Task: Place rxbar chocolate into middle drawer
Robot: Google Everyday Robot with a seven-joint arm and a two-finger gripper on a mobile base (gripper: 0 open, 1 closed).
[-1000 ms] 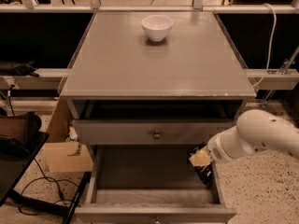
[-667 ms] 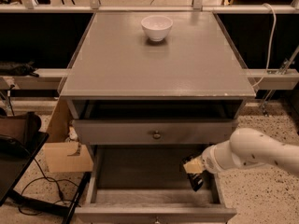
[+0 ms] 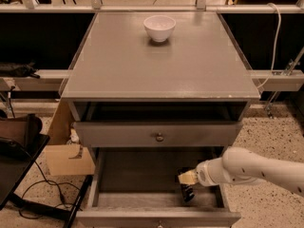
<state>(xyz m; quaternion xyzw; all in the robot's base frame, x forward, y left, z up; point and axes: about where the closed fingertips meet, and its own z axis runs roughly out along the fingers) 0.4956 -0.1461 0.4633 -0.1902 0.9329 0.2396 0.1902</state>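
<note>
The middle drawer [image 3: 102, 175] is pulled out below the top drawer, and its long grey tray lies open to view. My gripper [image 3: 186, 181] reaches in from the right and hangs low over the right part of the tray. It is shut on the rxbar chocolate [image 3: 187, 193], a small dark bar that points down from the cream fingers [image 3: 188, 176] to just above the tray floor. My white arm [image 3: 251, 169] crosses the drawer's right wall.
The top drawer [image 3: 118, 134] with a round knob [image 3: 159, 137] stands slightly open above. A white bowl [image 3: 159, 27] sits at the back of the cabinet top [image 3: 156, 70]. A cardboard box [image 3: 66, 158] and cables lie on the floor to the left.
My gripper has moved left and down with the bar, from beside the drawer's right edge to inside the tray. The bowl and drawers have not moved.
</note>
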